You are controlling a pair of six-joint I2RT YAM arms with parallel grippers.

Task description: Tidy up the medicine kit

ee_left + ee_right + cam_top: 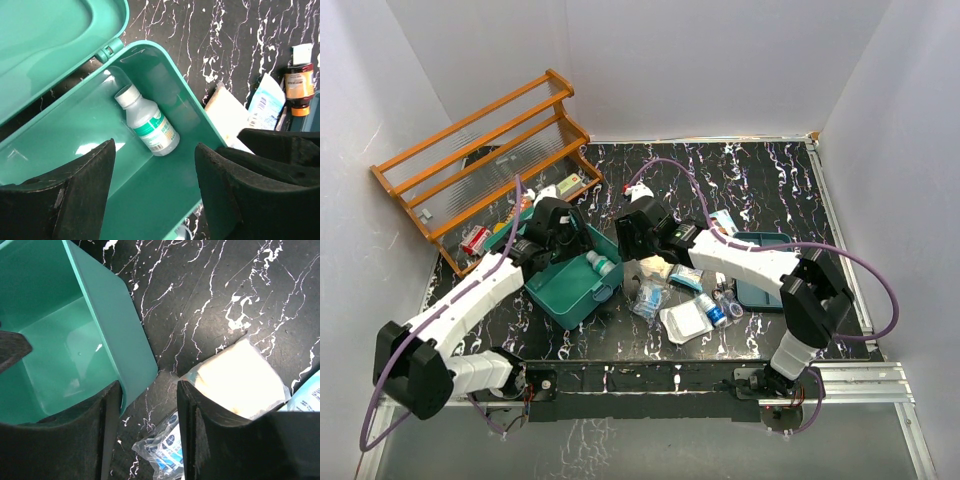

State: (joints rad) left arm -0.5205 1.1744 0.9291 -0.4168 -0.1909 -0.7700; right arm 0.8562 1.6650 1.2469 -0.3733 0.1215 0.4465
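"So, where did the left claw stand?"
"Over the open medicine kit, at nine o'clock on the table. It was half-spread and held nothing; a bottle lay inside."
"And the right claw?"
"At the kit's three o'clock edge, likewise parted and bare, with a pale packet beside it."

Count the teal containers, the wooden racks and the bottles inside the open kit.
Teal containers: 2, the medicine kit and the tray
Wooden rack: 1
Bottle in the kit: 1
Total: 4
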